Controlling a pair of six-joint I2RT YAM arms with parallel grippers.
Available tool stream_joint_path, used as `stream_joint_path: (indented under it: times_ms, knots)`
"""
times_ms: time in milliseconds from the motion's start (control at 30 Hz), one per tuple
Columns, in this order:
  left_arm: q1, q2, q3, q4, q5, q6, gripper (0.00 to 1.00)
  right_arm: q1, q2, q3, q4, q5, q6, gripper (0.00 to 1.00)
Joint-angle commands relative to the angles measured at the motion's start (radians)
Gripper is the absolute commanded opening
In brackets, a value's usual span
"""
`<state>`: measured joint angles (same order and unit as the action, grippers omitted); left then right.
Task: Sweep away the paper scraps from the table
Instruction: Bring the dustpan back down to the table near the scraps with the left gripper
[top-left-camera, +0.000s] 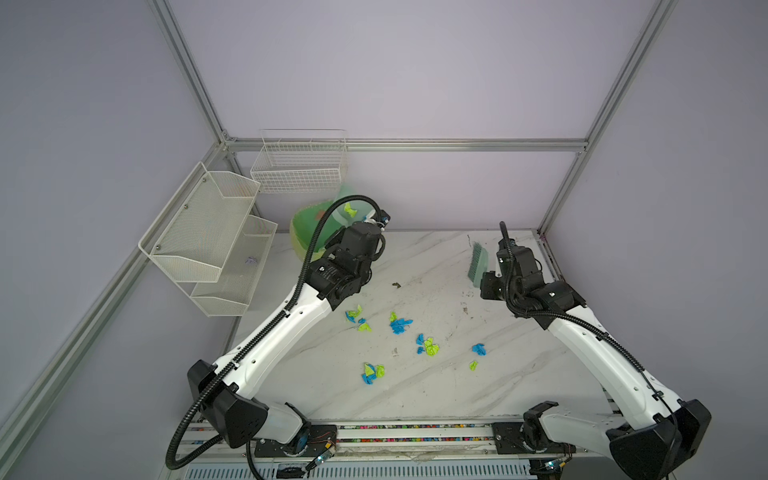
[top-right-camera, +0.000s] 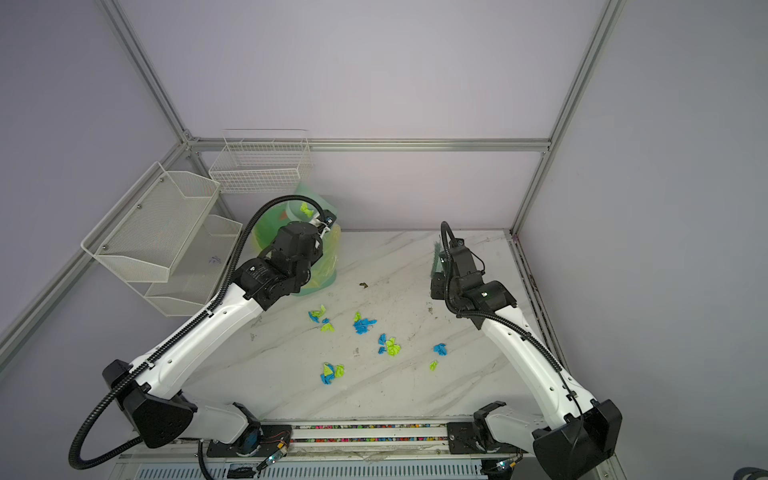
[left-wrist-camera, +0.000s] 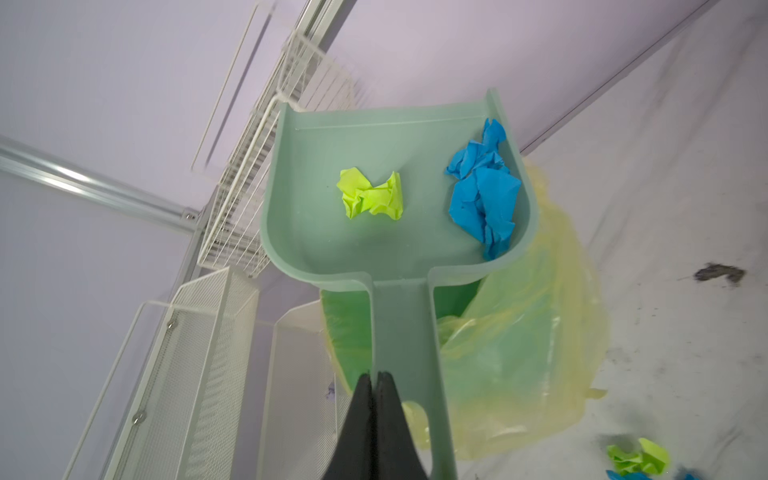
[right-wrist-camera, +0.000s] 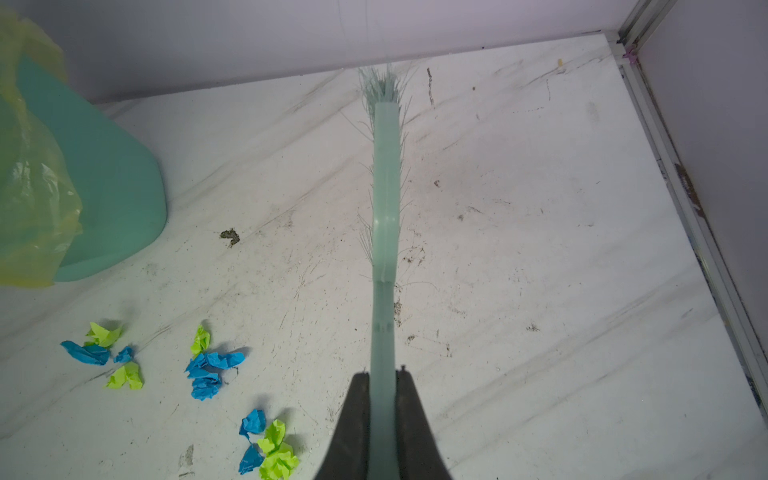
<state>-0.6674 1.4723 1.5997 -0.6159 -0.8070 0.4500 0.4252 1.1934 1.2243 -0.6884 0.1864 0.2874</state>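
Now the left gripper (left-wrist-camera: 376, 376) is clamping the dustpan (left-wrist-camera: 374, 137) above the bin (left-wrist-camera: 343, 332); tipping its lip inside should drop the paper scraps (left-wrist-camera: 371, 199)

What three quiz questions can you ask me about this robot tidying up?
1. True or false: the left gripper holds the dustpan by its handle.
2. What does the right gripper hold? A) a brush B) a sponge C) a cup
3. Fill in: the paper scraps in the dustpan are blue and ____.
Key: 1 true; 2 A; 3 yellow-green.
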Motion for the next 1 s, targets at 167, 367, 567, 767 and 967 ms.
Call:
stream_joint_path:
  times_ms: [167,367,567,767,967]
  knots:
    - [-0.078,0.108,0.205,-0.06,0.336,-0.323,0.0,-0.059,-0.049,0.051,-0.062,0.029,0.02,0.0]
    - [-0.11,0.179,0.125,0.009,0.423,-0.393,0.0,-0.088,-0.061,0.062,-0.093,0.042,0.023,0.0]
    - [-0.116,0.202,-0.027,0.148,0.573,-0.459,0.0,-0.113,-0.067,0.069,-0.112,0.057,0.016,0.0]
    - [-0.124,0.289,-0.115,0.217,0.704,-0.551,0.0,-0.131,-0.067,0.067,-0.111,0.055,0.015,0.0]
    - [-0.134,0.362,-0.212,0.331,0.786,-0.631,0.0,-0.141,-0.058,0.063,-0.109,0.048,0.009,0.0]
